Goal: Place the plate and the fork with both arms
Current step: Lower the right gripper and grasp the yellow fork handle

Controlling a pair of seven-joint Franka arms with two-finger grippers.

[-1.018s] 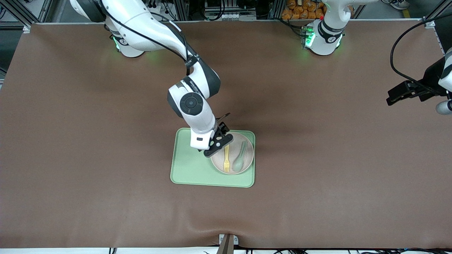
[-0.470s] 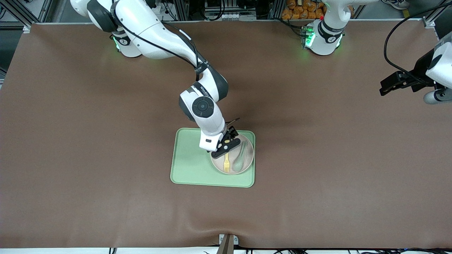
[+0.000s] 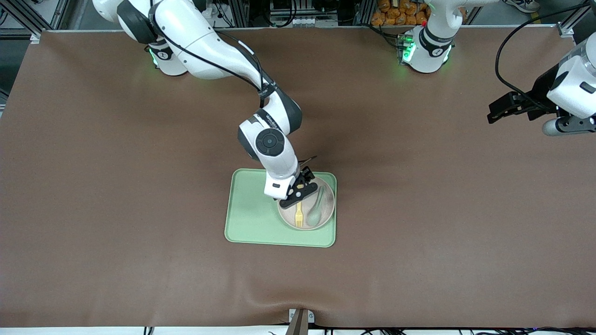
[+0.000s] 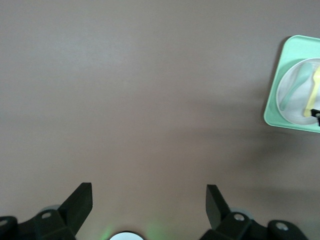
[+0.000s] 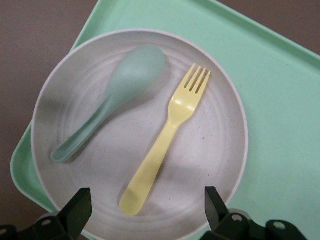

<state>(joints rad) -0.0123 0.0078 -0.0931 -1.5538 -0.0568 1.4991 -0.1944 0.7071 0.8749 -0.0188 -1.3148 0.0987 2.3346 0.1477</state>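
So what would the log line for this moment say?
right hand: open, over fork handle | left hand: open, over bare table, waiting | fork, spoon: in plate on tray

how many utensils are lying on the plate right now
2: the fork and the spoon, lying side by side on the plate, under the right gripper.

Right tool [image 3: 298, 194] gapes, arm extended; left tool [image 3: 500, 111] gapes aloft.
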